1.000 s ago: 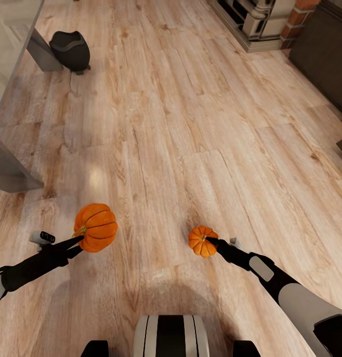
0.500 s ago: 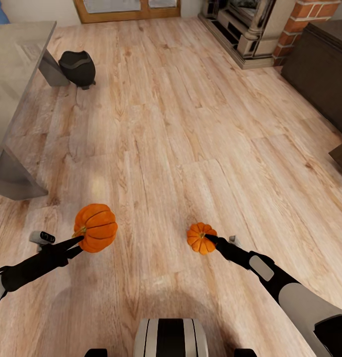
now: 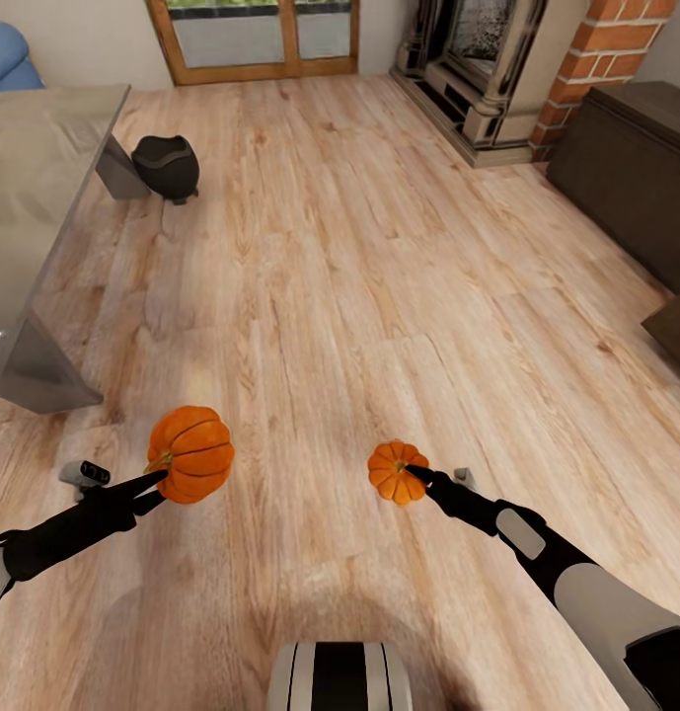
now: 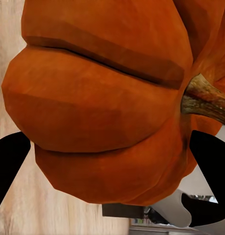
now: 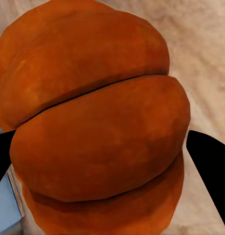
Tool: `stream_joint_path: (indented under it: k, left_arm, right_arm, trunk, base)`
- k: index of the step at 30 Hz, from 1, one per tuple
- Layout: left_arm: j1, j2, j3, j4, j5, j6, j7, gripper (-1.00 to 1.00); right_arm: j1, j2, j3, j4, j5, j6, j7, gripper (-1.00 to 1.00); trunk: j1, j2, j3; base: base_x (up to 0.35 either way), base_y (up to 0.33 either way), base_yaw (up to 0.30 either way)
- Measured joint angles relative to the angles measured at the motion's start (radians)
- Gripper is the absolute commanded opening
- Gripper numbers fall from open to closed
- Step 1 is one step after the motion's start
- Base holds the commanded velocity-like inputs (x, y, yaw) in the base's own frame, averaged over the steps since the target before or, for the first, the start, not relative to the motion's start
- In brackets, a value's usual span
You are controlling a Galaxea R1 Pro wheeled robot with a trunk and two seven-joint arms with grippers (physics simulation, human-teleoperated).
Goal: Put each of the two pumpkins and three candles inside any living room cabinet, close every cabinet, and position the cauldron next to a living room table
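Both arms carry an orange ribbed pumpkin above the wooden floor. My left gripper (image 3: 162, 477) is shut on the bigger-looking pumpkin (image 3: 191, 453), whose brown stem and ribs crowd the left wrist view (image 4: 102, 103) between the black fingers (image 4: 7, 161). My right gripper (image 3: 414, 476) is shut on the other pumpkin (image 3: 396, 471), seen close in the right wrist view (image 5: 98, 127). The black cauldron (image 3: 166, 167) stands on the floor at the far left, right beside a slanted leg of the glossy grey table (image 3: 43, 178). The dark brown cabinet (image 3: 631, 168) runs along the right side. No candles are in view.
A fireplace with a brick column (image 3: 497, 69) stands at the back, right of centre, just left of the cabinet's far end. A wood-framed glass door (image 3: 256, 39) is at the back wall, a blue seat (image 3: 4, 59) at the far left. A dark brown panel edge (image 3: 675, 331) juts in at the right.
The head view has tilted up, so the floor, table, cauldron and cabinet sit lower in the picture and more of the back wall shows. Both grippers still hold their pumpkins as before.
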State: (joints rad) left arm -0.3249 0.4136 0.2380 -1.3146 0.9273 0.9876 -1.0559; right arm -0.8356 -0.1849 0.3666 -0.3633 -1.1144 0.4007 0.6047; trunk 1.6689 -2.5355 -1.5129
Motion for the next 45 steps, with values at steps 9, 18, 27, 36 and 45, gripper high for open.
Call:
stream_joint_path:
  k: [9,18,27,36,45]
  left_arm:
    - [0.0,0.0,-0.001,0.0,0.0,0.0,0.0,-1.0]
    - [0.0,-0.001,-0.001,0.002,-0.002,-0.001,0.002,-1.0]
    - [0.0,-0.001,-0.001,0.002,-0.005,-0.002,0.002,-1.0]
    - [0.0,-0.001,-0.001,0.002,-0.008,-0.004,0.002,-1.0]
    - [0.0,-0.001,-0.001,0.002,-0.011,-0.005,0.0,-1.0]
  right_arm:
    - [0.0,-0.001,0.0,0.001,-0.001,0.0,0.031,-1.0]
    - [0.0,-0.002,0.0,0.001,-0.006,-0.001,0.034,-1.0]
    - [0.0,-0.002,0.001,0.001,-0.004,-0.002,0.035,-1.0]
    - [0.001,-0.002,0.001,0.002,-0.003,-0.002,0.035,-1.0]
    - [0.001,-0.002,0.002,0.003,-0.003,-0.002,0.033,-1.0]
  trunk:
    - [-0.004,0.002,0.035]
    - [-0.008,0.004,0.072]
    - [-0.012,0.006,0.11]
    - [-0.016,0.008,0.145]
    - [-0.02,0.011,0.18]
  base:
    - [0.0,0.0,0.0]
    - [0.0,0.0,-0.141]
    - [0.0,0.0,-0.277]
    - [0.0,0.0,-0.29]
    - [0.0,0.0,-0.292]
